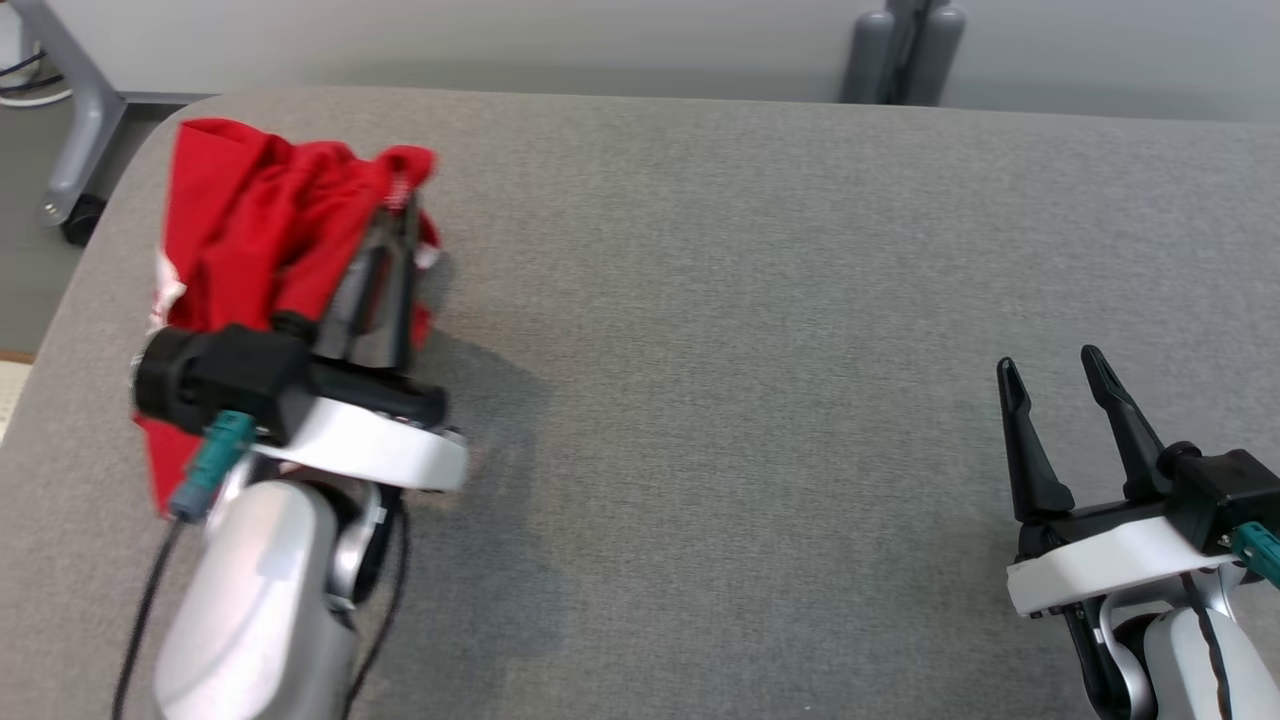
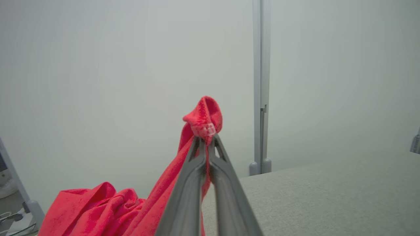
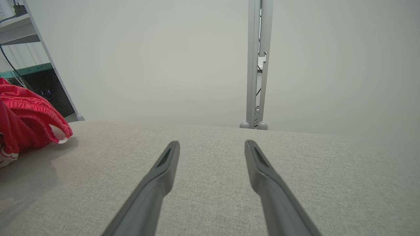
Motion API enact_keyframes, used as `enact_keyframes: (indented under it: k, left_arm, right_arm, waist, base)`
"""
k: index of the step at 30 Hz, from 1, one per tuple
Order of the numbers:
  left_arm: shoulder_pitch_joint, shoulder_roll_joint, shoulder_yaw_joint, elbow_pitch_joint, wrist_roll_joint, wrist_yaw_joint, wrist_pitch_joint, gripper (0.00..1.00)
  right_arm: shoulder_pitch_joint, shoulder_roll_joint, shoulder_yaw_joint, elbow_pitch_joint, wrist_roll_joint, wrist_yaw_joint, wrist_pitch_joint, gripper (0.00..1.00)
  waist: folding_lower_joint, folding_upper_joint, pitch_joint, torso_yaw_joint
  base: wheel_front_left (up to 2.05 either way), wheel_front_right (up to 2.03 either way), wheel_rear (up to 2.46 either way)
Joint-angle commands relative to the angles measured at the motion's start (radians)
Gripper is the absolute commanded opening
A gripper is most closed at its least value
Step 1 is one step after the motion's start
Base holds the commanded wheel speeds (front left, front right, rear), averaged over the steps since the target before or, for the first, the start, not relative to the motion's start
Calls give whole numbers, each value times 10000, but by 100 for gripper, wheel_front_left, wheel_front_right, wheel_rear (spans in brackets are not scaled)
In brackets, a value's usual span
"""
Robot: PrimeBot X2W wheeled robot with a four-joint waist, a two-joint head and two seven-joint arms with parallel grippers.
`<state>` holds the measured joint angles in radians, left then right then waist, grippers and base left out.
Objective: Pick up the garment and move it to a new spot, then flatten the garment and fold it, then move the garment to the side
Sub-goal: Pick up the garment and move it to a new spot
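Two long dark fingers of the left gripper [image 2: 205, 139] are pressed together on a small bunch of the crumpled red cloth garment [image 1: 240, 220], pinching it right at the tips beside a white label. The rest of the cloth hangs from that pinch and heaps up at the far left corner of the grey fabric-topped table [image 1: 750, 350].

The step in hand looks like the pick-up and carry. The bite is shallow, so I would raise the garment slowly until the trailing heap clears the table's top. Then carry it toward the table's middle without jerks and lower it so it spreads rather than bunches.

The right gripper [image 1: 1050, 365] hovers over the table's near right part, spread wide and holding nothing.

As for containers, the garment sits in no bin or basket; it rests straight on the table's top.
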<state>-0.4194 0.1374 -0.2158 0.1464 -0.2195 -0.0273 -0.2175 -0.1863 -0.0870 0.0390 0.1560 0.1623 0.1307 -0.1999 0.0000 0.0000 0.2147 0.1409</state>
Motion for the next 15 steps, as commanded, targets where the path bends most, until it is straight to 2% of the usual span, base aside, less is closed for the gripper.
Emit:
enact_keyframes:
  k: [1,4,8,15]
  left_arm:
    - [80,-67,-216,-365,122,-95,123,0]
    - [180,-307,-897,-1000,176,-280,475,0]
    - [-21,-571,-1810,-1159,36,-490,815,0]
    - [-1113,-794,-3233,-671,-173,-710,1000,0]
  right_arm:
    - [13,12,-46,20,47,1,-75,100]
    - [-59,59,-85,37,84,1,-122,100]
    - [-162,157,-67,106,156,1,-195,100]
    - [-521,276,220,420,362,1,-383,100]
  waist:
    - [0,0,-1,-201]
    - [0,0,42,-542]
    - [0,0,178,-1176]
    - [0,0,603,-2897]
  base:
    - [0,0,0]
    - [0,0,0]
    - [0,0,0]
    - [0,0,0]
